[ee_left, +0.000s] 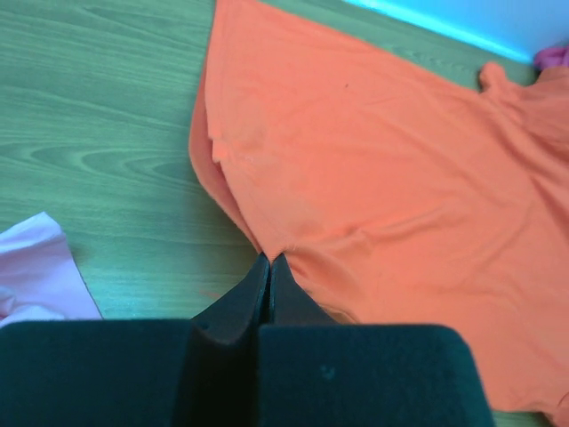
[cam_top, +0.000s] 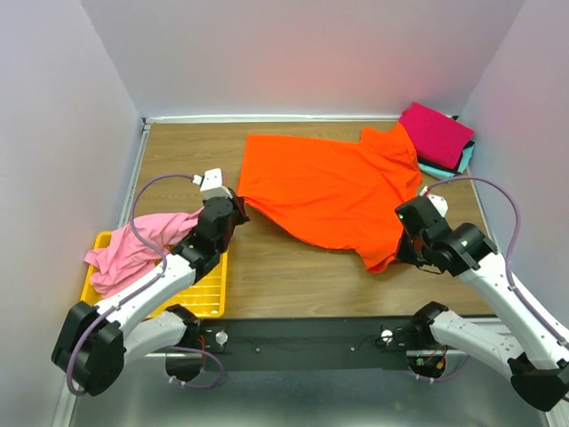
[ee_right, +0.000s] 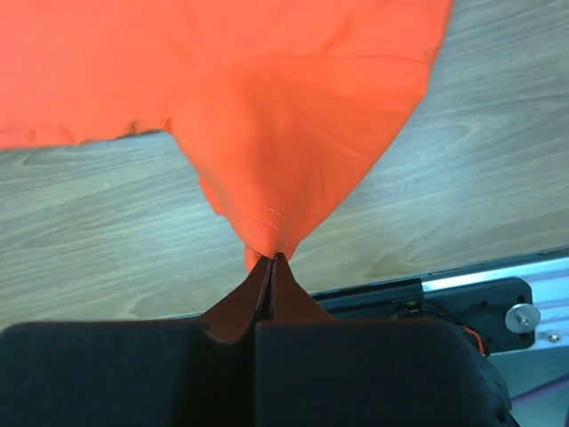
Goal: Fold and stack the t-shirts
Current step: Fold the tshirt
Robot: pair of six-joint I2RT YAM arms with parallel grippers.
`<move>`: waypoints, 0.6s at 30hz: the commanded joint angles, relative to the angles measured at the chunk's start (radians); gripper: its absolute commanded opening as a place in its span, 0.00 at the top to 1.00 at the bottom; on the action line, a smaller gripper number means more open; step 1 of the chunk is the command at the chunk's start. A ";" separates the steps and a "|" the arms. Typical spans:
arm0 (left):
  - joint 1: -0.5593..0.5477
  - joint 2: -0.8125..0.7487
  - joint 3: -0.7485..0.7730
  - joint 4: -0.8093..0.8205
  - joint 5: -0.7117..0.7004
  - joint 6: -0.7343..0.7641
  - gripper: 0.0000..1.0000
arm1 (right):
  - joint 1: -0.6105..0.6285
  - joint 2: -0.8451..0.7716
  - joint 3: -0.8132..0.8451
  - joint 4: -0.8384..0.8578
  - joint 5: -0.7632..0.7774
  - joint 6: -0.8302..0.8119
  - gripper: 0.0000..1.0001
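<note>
The bright orange t-shirt (cam_top: 333, 182) lies spread across the middle of the wooden table. My left gripper (cam_top: 238, 207) is shut on its near left corner, seen pinched in the left wrist view (ee_left: 268, 258) with the shirt (ee_left: 391, 178) beyond. My right gripper (cam_top: 402, 252) is shut on its near right corner, where the cloth (ee_right: 293, 107) hangs from the fingertips (ee_right: 271, 258) in a peak. The light pink t-shirt (cam_top: 133, 249) lies crumpled over the tray. A folded magenta shirt (cam_top: 436, 133) tops a stack at the back right, with a teal edge (cam_top: 440, 169) under it.
A yellow mesh tray (cam_top: 200, 285) sits at the near left table edge under the pink shirt. White walls close in the left, back and right. A black rail (cam_top: 311, 334) with the arm bases runs along the near edge.
</note>
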 commanded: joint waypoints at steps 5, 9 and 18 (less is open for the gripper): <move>0.006 -0.170 -0.062 -0.096 -0.004 -0.055 1.00 | 0.007 -0.076 0.048 -0.121 0.060 0.030 0.99; 0.005 -0.234 -0.088 -0.142 0.011 -0.078 1.00 | 0.006 -0.108 0.071 -0.141 0.060 0.027 1.00; 0.005 -0.342 -0.153 -0.074 0.057 -0.065 1.00 | 0.006 -0.178 0.052 0.061 0.059 -0.019 0.99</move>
